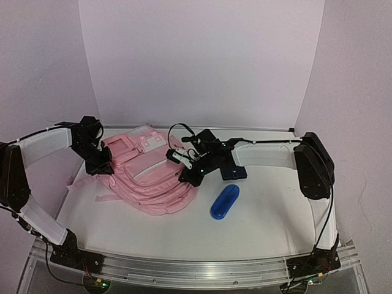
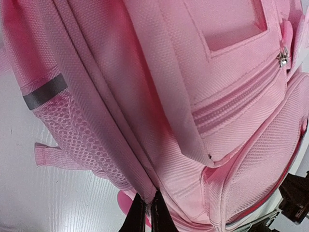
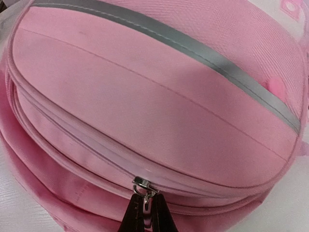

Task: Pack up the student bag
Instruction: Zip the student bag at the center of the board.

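Note:
The student bag [image 1: 153, 180] is a large pink backpack lying flat on the white table, left of centre. My left gripper [image 1: 105, 168] is at its left side. In the left wrist view it is shut [image 2: 147, 209] on a pinched fold of the bag's pink fabric [image 2: 159, 96], beside the mesh side pocket [image 2: 77, 140]. My right gripper [image 1: 188, 176] is at the bag's right edge. In the right wrist view it is shut [image 3: 145, 207] on the metal zip pull [image 3: 143, 186] of a rounded pocket [image 3: 145, 96], whose zip looks closed.
A blue oblong case [image 1: 225, 201] lies on the table right of the bag. A dark blue flat object [image 1: 233, 173] sits just behind it, under the right arm. White backdrop walls enclose the table on three sides.

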Motion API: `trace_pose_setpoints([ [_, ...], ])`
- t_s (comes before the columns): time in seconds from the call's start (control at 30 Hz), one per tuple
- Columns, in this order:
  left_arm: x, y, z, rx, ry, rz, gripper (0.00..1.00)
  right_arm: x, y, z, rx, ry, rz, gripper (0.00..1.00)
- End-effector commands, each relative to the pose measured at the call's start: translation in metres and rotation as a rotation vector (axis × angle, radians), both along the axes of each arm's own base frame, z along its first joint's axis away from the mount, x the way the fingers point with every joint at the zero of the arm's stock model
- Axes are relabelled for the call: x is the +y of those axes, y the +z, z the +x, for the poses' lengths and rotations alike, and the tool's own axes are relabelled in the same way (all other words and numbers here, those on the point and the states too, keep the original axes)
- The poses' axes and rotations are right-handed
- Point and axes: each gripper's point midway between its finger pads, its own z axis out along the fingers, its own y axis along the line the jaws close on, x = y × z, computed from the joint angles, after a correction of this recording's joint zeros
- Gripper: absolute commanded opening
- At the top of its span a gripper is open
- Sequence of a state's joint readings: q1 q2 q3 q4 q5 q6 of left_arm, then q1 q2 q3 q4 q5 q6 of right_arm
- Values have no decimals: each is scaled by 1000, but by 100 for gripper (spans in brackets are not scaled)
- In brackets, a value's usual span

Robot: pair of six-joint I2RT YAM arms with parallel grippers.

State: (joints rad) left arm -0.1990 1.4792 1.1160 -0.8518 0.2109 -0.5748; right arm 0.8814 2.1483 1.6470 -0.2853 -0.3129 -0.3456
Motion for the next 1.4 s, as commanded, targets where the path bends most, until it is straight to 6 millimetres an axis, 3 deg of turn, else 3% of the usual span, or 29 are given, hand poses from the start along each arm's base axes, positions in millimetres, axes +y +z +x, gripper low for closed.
trace_pose_setpoints([
  [0.0,5,39,28,-216,-39,-33,10,-8,24,4,102,-44,32,0],
  [0.13,-16,102,27,-438,-65,-203,38,18,33,-30,185,16,83,0],
  [0.23,-25,132,7,-503,-44,-298,57,32,39,-52,218,47,101,0],
  [0.33,-32,136,-17,-471,-2,-349,64,39,41,-61,234,52,109,0],
  [0.43,-43,117,-44,-389,55,-396,64,45,43,-63,235,51,114,0],
  [0.63,-46,62,-83,-217,178,-380,62,57,50,-76,249,69,133,0],
  [0.8,-45,41,-86,-161,199,-356,60,64,49,-85,259,78,135,0],
  [0.97,-51,22,-75,-119,194,-332,54,69,53,-88,264,82,148,0],
  [1.2,-46,-7,-72,-40,233,-261,26,65,58,-89,245,79,149,0],
  [1.37,-15,-9,-75,-38,327,-175,5,28,45,-67,246,39,108,0],
])
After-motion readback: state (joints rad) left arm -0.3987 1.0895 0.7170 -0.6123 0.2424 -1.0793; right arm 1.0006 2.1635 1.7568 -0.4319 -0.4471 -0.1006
